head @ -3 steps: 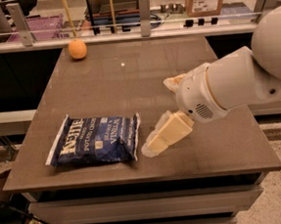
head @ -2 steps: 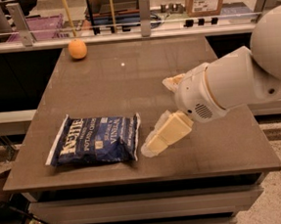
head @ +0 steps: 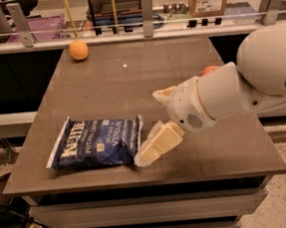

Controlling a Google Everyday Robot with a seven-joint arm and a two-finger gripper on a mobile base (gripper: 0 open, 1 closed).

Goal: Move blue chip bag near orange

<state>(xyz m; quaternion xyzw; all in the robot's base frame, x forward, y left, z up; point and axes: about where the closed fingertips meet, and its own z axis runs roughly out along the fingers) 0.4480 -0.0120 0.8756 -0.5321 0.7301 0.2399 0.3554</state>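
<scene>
A blue chip bag (head: 98,142) lies flat near-left on the table (head: 178,58). The gripper (head: 155,146) is at its right edge; it is open. The orange (head: 79,49) sits far left, well apart.

Lighting's pretty even here, coming from overhead, kinda warm and on the dim side. The brown table (head: 106,89) has one tiny white glare dot near the middle and a faint sheen at the far end. The white arm (head: 240,87) is the brightest thing, lit on top and shaded underneath. The gripper (head: 155,144) sits low just beside the blue chip bag (head: 98,142), with only a soft shadow under it. The orange (head: 79,49) glows on top. Under the table it's near black.
</scene>
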